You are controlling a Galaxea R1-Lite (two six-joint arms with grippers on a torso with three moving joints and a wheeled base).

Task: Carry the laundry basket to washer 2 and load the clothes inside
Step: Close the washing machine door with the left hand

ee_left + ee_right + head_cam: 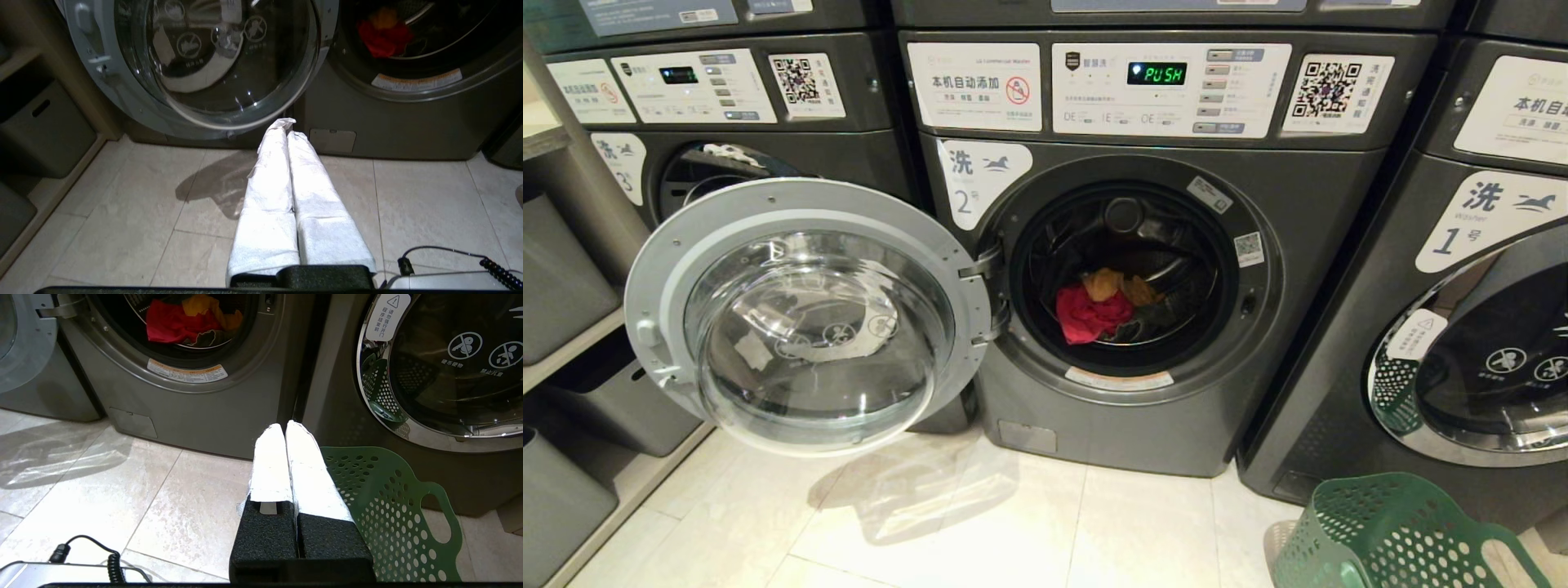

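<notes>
the clothes [1104,306] lie inside the drum of washer 2 [1127,278]: a red cloth in front, a yellow-orange one behind it, and something dark beside them that you cannot make out well. the washer's round glass door [805,314] stands swung wide open to the left, its chrome rim across the front of washer 3 [698,106]. the display on washer 2's panel [1156,73] reads "push".

your left gripper [287,127] hangs low over the tiled floor [135,212], its white-wrapped fingers [271,171] pressed together with nothing between them. from it, the open door is just ahead and to the left, and the drum with the clothes is ahead and up to the right.

your right gripper [285,430] is likewise pinched closed and empty. the clothes are ahead of it and up to the left; the laundry basket [388,506] sits on the floor just to its right, in front of washer 1 [441,363], whose door is closed. what shows of the basket holds nothing.

shelves with grey bins [564,286] stand at the far left.
</notes>
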